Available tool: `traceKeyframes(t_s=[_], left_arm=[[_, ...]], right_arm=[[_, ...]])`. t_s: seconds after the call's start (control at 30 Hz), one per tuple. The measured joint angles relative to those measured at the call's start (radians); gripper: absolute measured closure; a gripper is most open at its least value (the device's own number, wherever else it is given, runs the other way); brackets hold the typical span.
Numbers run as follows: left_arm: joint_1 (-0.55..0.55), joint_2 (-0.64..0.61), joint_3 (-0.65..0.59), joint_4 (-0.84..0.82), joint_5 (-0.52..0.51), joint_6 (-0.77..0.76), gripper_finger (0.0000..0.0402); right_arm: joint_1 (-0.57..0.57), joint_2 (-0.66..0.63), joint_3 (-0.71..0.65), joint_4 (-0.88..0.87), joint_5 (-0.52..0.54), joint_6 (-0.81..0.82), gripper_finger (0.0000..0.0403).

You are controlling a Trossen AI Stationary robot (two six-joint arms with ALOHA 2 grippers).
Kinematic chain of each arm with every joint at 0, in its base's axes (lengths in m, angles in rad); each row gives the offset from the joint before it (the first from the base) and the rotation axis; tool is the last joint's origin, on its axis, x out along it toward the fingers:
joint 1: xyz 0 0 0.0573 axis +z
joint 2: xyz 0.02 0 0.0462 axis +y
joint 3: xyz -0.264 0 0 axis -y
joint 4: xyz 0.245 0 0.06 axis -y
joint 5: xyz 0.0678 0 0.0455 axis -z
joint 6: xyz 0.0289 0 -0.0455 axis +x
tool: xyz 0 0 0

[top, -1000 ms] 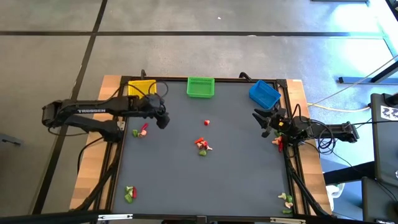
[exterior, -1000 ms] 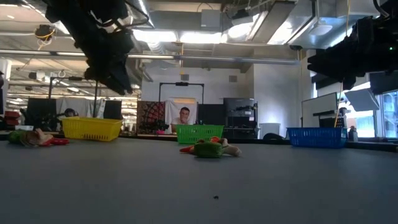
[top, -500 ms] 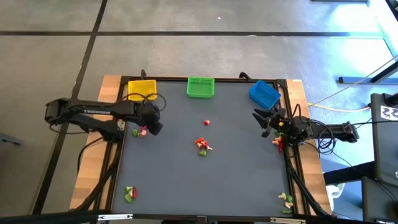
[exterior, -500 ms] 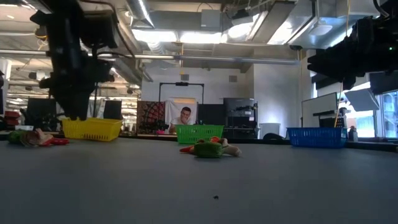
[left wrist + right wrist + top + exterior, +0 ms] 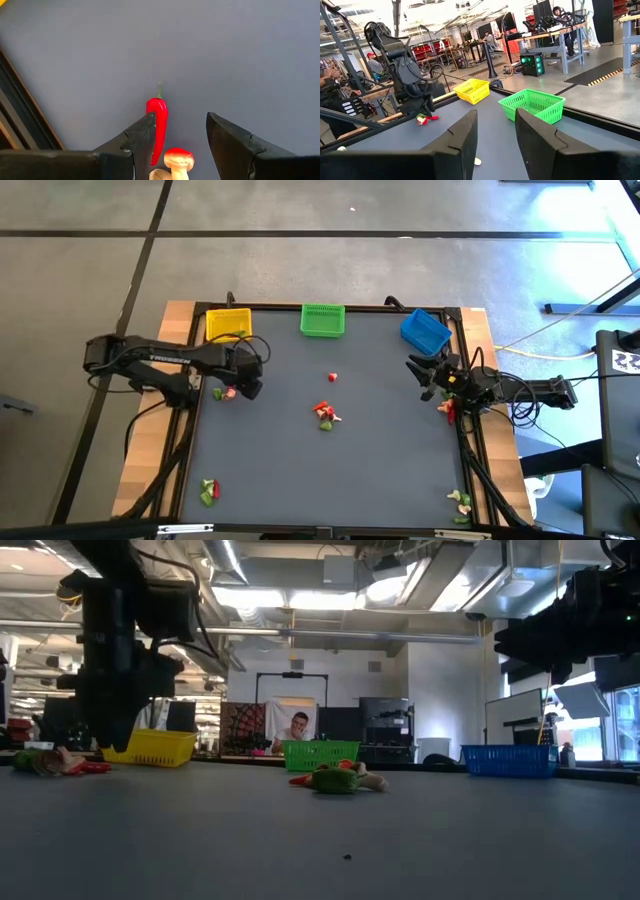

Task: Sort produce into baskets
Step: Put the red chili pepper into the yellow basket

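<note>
The left gripper (image 5: 180,132) hung with its fingers apart over a red chili (image 5: 157,125) and a mushroom (image 5: 176,160) near the yellow basket (image 5: 228,324). The right gripper (image 5: 428,377) waited, fingers parted and empty, by the blue basket (image 5: 425,330).

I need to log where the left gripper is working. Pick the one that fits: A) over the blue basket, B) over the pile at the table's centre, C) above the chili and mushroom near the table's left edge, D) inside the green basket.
C: the left gripper hangs with open fingers over the red chili and mushroom, by the left edge in the high view.
</note>
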Motion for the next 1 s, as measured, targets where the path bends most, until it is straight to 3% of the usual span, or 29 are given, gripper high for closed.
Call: traceKeyframes(t_s=[0.63, 1.0], left_arm=[[0.032, 0.152, 0.004, 0.011, 0.063, 0.020, 0.0231], [0.076, 0.157, -0.001, 0.009, 0.072, 0.027, 0.0231]], right_arm=[[0.000, 0.000, 0.000, 0.000, -0.003, -0.001, 0.0269], [0.000, 0.000, 0.000, -0.004, -0.002, -0.001, 0.0269]])
